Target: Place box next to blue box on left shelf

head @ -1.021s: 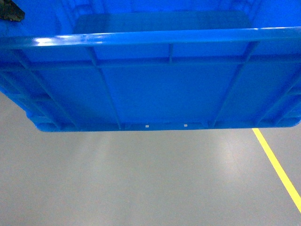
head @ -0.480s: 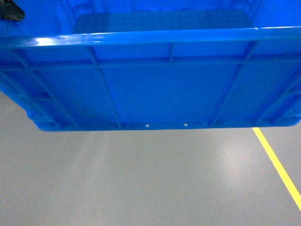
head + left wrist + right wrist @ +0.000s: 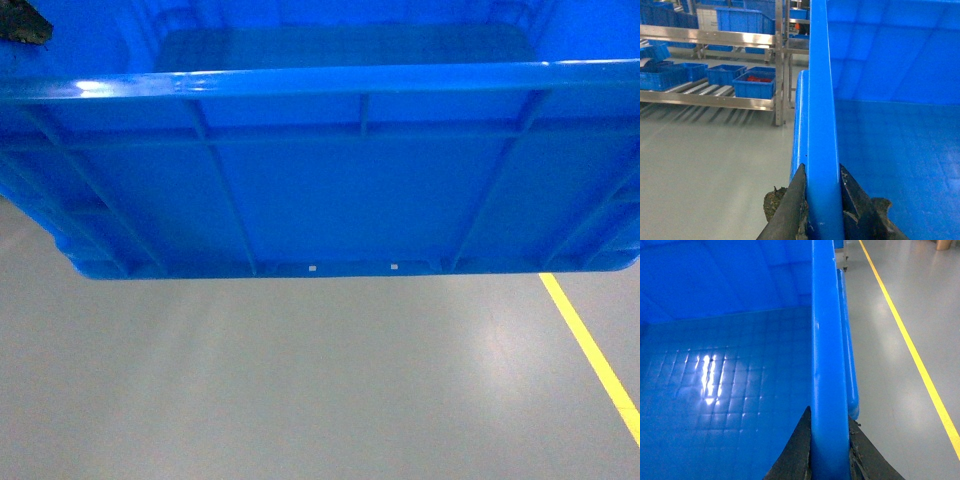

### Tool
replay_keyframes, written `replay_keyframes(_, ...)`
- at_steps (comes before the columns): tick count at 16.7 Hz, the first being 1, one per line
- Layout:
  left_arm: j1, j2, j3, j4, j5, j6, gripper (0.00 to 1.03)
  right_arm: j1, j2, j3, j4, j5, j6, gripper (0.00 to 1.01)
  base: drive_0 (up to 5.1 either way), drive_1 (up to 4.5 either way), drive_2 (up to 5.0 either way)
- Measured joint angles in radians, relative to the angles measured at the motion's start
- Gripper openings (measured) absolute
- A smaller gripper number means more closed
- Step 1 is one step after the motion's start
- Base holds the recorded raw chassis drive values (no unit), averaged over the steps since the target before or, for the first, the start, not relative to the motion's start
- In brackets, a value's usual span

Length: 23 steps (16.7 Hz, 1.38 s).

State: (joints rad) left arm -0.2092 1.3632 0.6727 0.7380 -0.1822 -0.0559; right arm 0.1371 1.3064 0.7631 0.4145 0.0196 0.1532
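Crate: large bright blue ribbed plastic box (image 3: 350,190), held above grey floor (image 3: 300,380).
Left gripper (image 3: 822,192): clamped on its rim.
Right gripper (image 3: 829,440): clamped on opposite rim.

Warehouse: roller racks (image 3: 705,90), floor line (image 3: 590,350).

No readable text, labels, brands or numbers showed in any view. The box (image 3: 350,190) carried no visible lettering on its near wall or floor; the far crates (image 3: 754,85) on the rack were too small to tell.
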Motion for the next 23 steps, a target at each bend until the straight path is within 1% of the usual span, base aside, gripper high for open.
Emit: replay_keyframes(23,0.0,0.0,0.0,-0.004,0.001,-0.001,0.1,0.0,0.0,0.0,0.002,0.001,0.0,0.08,0.0,4.31,-4.4)
